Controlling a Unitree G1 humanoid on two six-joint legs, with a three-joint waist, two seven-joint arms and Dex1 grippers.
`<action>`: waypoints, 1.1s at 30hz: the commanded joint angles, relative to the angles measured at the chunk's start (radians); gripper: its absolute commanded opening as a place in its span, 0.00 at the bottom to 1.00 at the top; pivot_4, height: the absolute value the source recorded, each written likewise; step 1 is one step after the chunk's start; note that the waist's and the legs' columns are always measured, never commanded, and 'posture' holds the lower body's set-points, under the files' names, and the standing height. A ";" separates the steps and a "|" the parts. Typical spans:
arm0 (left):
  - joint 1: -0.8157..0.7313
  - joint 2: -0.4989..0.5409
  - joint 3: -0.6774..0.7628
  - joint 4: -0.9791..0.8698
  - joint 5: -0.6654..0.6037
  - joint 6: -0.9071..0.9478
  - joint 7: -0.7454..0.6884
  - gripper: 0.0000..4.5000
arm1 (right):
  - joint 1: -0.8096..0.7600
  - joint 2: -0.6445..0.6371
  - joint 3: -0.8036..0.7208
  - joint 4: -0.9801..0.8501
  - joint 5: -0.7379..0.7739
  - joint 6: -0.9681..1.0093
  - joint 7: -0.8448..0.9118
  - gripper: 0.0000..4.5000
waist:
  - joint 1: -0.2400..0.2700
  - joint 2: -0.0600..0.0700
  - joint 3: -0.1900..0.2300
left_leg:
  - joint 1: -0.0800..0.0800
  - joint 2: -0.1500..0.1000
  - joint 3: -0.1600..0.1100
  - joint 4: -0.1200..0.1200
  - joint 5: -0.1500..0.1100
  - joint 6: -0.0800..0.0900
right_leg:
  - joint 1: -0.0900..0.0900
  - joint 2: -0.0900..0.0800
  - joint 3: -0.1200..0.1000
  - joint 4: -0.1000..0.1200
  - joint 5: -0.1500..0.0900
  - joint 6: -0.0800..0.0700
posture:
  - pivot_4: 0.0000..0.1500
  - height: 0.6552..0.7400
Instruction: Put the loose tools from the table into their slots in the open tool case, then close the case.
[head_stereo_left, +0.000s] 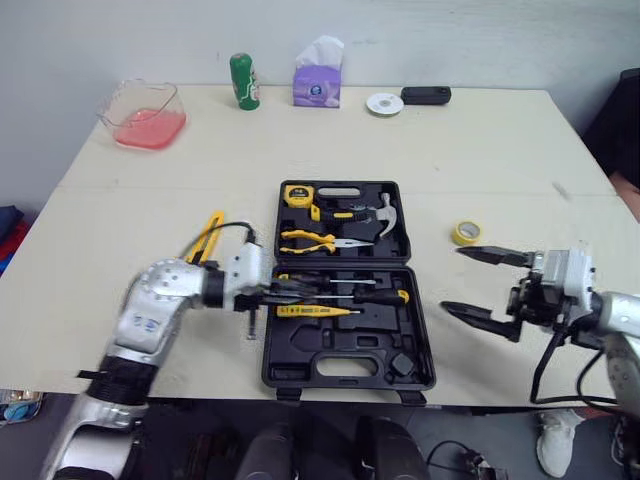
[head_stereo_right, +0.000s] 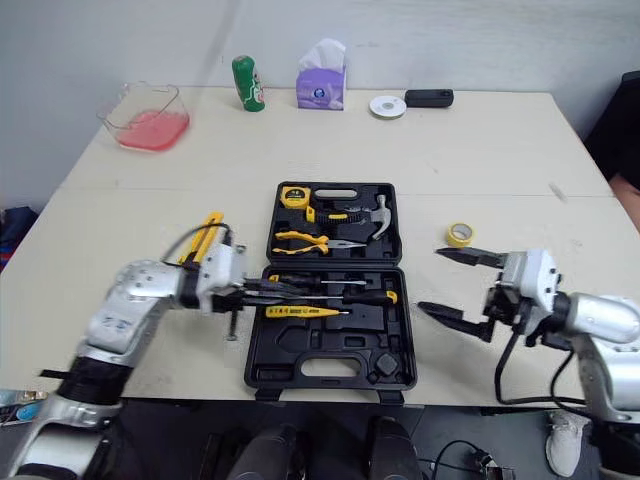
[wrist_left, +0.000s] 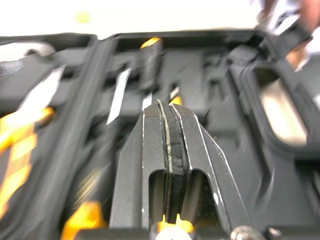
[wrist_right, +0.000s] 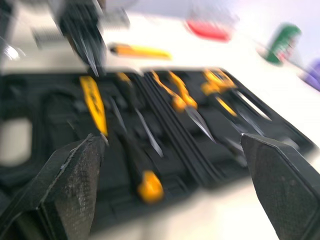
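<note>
The black tool case (head_stereo_left: 340, 372) lies open in the middle of the table. Its far half holds a tape measure (head_stereo_left: 297, 196), a hammer (head_stereo_left: 385, 215) and yellow pliers (head_stereo_left: 315, 241). In the near half lie a yellow screwdriver (head_stereo_left: 315, 311) and two black-handled ones (head_stereo_left: 375, 296). My left gripper (head_stereo_left: 288, 290) is shut, its tips over the near half's left edge by the screwdrivers; nothing shows between its fingertips (wrist_left: 175, 130). My right gripper (head_stereo_left: 455, 279) hangs open to the right of the case. A yellow utility knife (head_stereo_left: 205, 237) lies left of the case, and a yellow tape roll (head_stereo_left: 466, 233) lies to its right.
Along the far edge stand a clear container with pink contents (head_stereo_left: 145, 115), a green bottle (head_stereo_left: 244, 81), a purple tissue box (head_stereo_left: 317, 80), a white roll (head_stereo_left: 384, 104) and a black device (head_stereo_left: 425, 95). The near table edge runs just below the case.
</note>
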 joint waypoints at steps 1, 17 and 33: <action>0.101 0.054 0.154 -0.033 -0.057 0.016 0.042 0.19 | 0.008 -0.033 -0.115 0.131 -0.022 -0.078 -0.006 1.00 | 0.000 0.000 0.000 | 0.000 0.000 0.000 0.000 0.000 0.000 | 0.000 0.000 0.000 0.000 0.000 0.000 | 1.00 1.00; 0.504 0.082 0.763 0.187 -0.010 -0.070 0.428 0.99 | -0.057 -0.045 -0.250 0.768 -0.122 -0.454 -0.121 1.00 | -0.012 0.000 0.000 | 0.003 0.000 0.001 -0.005 -0.002 0.000 | 0.001 -0.004 0.002 -0.006 0.000 0.000 | 1.00 1.00; 0.583 0.083 0.803 0.159 -0.033 -0.021 0.519 0.99 | -0.162 -0.052 -0.217 1.047 -0.140 -0.599 -0.065 1.00 | -0.047 0.001 0.000 | 0.006 0.000 0.002 -0.011 -0.003 -0.002 | 0.000 -0.005 0.003 -0.007 -0.001 -0.001 | 1.00 1.00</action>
